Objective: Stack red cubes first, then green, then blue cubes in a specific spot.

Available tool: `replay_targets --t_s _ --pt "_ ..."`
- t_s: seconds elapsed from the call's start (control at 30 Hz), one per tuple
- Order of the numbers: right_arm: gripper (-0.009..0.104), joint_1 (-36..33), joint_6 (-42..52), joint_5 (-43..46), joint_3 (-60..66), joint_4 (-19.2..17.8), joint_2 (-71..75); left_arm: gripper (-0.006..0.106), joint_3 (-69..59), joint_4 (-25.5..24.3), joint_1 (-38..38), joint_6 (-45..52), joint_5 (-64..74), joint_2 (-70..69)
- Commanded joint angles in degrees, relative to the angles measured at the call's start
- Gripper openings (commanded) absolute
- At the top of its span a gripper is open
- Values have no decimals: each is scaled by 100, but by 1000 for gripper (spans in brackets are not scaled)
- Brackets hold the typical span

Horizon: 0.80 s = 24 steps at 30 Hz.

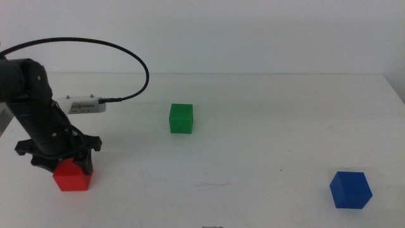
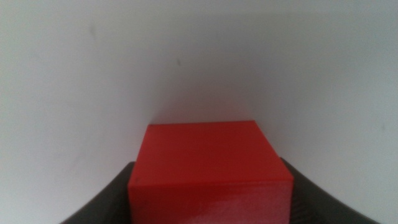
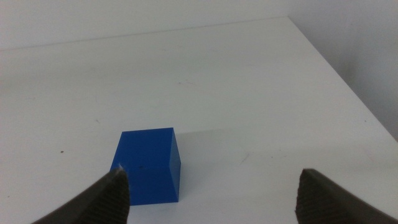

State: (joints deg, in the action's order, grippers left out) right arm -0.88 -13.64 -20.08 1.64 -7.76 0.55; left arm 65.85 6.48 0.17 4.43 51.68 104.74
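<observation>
Red cube point(image 2: 210, 171) fills the left wrist view, flanked closely by the left gripper's point(image 1: 63, 166) jaws; whether they already pinch it I cannot tell. It sits at the bench's point(image 1: 266, 133) near left. The right gripper point(image 3: 211, 193) waits with jaws wide beside the blue cube point(image 3: 147, 165) at the near right. The green cube point(image 1: 181, 118) stands alone mid-bench. Nothing is stacked yet; judging by this, the task has barely started. Plain white bench, pale wall behind.

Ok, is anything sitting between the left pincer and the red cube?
Nothing visible. The left pincer is already down at the red cube, with the cube between its jaws in the left wrist view. The green cube and blue cube sit well apart. The right pincer waits near the blue cube.
</observation>
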Motion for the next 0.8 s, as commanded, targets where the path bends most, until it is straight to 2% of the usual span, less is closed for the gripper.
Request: replay_targets --t_s 0.0,0.13,0.3,0.47,0.6,0.77 --pt "85 -19 52 444 -150 -89 133 17 157 122 -75 -7 189 -393" --pt "85 -19 52 444 -150 -89 133 -2 157 127 -351 -443 268 -803" --pt "85 -19 52 444 -150 -89 133 -2 421 57 -919 -1078 685 -946" --pt "85 -19 52 444 -150 -89 133 -2 858 -76 -1790 -1996 802 -863" --pt "85 -19 52 444 -150 -89 133 -2 1354 -240 -2435 -2626 984 -524" --pt "85 -19 52 444 -150 -89 133 -2 2192 -239 -3016 -2975 1395 135"
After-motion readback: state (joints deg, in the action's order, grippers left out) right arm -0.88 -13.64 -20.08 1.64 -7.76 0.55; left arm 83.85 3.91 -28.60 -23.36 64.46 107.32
